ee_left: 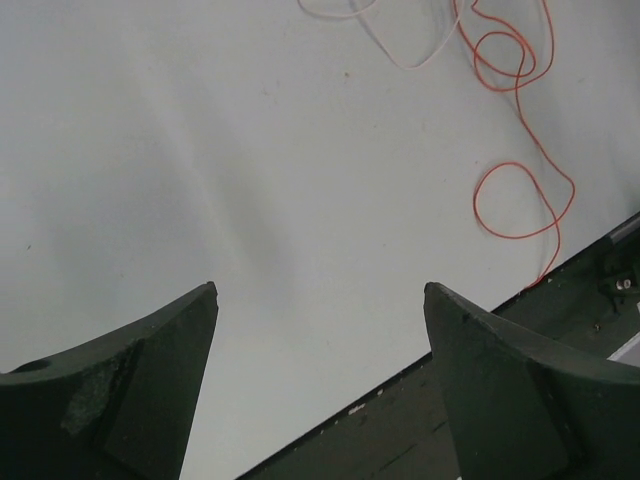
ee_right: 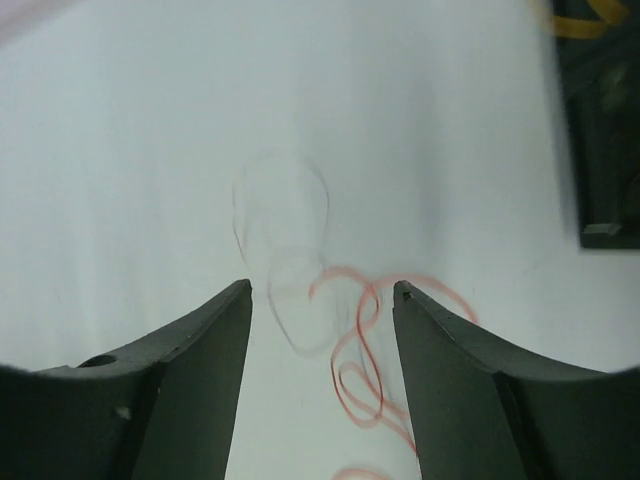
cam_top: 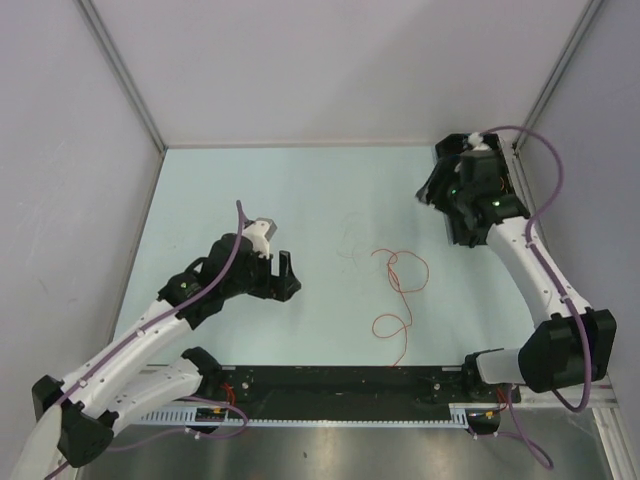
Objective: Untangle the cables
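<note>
A thin orange-red cable lies in loose curls on the pale table, right of centre. A very faint pale cable lies just to its upper left, and the two seem to overlap where they meet. My left gripper is open and empty, left of the cables and apart from them. In the left wrist view the red cable and the pale cable lie beyond the open gripper. My right gripper is open and empty, raised at the far right. In the right wrist view the blurred red cable and the pale cable lie below the open gripper.
White walls close the table on the left, back and right. A black rail with the arm bases runs along the near edge, and the red cable's lower end reaches close to it. The rail also shows in the left wrist view.
</note>
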You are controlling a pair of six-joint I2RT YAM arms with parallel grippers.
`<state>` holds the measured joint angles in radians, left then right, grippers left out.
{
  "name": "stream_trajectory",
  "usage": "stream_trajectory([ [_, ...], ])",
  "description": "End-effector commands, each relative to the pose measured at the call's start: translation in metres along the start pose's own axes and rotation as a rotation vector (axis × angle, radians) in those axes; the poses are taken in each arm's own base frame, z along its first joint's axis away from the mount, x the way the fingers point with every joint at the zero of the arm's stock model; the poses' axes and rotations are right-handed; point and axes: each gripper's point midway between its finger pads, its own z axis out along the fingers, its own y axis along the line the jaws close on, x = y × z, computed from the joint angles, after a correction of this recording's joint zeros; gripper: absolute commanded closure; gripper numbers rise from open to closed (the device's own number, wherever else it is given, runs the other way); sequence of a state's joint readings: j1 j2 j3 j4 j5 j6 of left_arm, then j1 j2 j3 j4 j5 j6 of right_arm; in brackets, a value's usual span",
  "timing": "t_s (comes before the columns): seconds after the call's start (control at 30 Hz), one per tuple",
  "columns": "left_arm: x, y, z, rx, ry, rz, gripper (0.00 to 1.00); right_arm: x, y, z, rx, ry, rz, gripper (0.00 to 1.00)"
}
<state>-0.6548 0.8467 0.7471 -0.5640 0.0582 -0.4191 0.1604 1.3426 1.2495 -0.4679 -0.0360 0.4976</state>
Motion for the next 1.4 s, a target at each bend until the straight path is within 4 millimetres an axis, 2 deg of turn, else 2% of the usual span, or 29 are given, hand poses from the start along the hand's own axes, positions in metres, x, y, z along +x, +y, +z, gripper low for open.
stream_trajectory([
  [0.0,-0.031,0.005,-0.027,-0.078,-0.056,0.073,0.11,0.105,-0.007,-0.007,0.044,0.276,-0.198,0.38],
  [0.13,-0.035,0.02,-0.034,-0.139,-0.124,0.119,0.08,0.15,-0.007,-0.007,0.02,0.357,-0.244,0.38],
  [0.17,-0.028,0.025,-0.031,-0.145,-0.12,0.119,0.07,0.157,-0.01,-0.005,0.027,0.375,-0.253,0.38],
  [0.2,-0.033,0.021,-0.032,-0.122,-0.151,0.128,0.06,0.169,-0.015,0.0,0.044,0.409,-0.264,0.39],
  [0.27,-0.035,0.015,-0.035,-0.094,-0.15,0.141,0.07,0.179,-0.017,0.004,0.054,0.438,-0.279,0.41],
  [0.43,-0.033,0.019,-0.032,-0.116,-0.138,0.139,0.07,0.204,-0.02,0.012,0.058,0.499,-0.324,0.44],
  [0.73,-0.033,0.022,-0.032,-0.13,-0.139,0.136,0.07,0.223,-0.017,0.017,0.053,0.541,-0.355,0.49],
  [0.8,-0.033,0.022,-0.032,-0.131,-0.137,0.135,0.07,0.224,-0.023,0.021,0.086,0.537,-0.363,0.51],
  [0.97,-0.033,0.022,-0.032,-0.131,-0.14,0.133,0.08,0.227,-0.026,0.025,0.105,0.535,-0.377,0.76],
  [1.03,-0.033,0.022,-0.032,-0.131,-0.141,0.134,0.08,0.224,-0.024,0.027,0.101,0.524,-0.377,0.88],
  [1.13,-0.034,0.022,-0.033,-0.131,-0.146,0.132,0.09,0.212,-0.014,0.026,0.095,0.507,-0.378,1.0],
  [1.17,-0.034,0.022,-0.033,-0.132,-0.146,0.131,0.08,0.205,-0.008,0.025,0.088,0.493,-0.38,1.0],
  [1.27,-0.034,0.023,-0.035,-0.138,-0.153,0.119,0.09,0.144,0.02,0.009,0.074,0.339,-0.395,1.0],
  [1.3,-0.035,0.023,-0.038,-0.139,-0.16,0.114,0.09,0.108,0.042,-0.002,0.049,0.259,-0.39,1.0],
  [1.37,-0.037,0.022,-0.043,-0.147,-0.168,0.084,0.09,0.066,0.065,-0.02,0.016,0.149,-0.373,1.0],
])
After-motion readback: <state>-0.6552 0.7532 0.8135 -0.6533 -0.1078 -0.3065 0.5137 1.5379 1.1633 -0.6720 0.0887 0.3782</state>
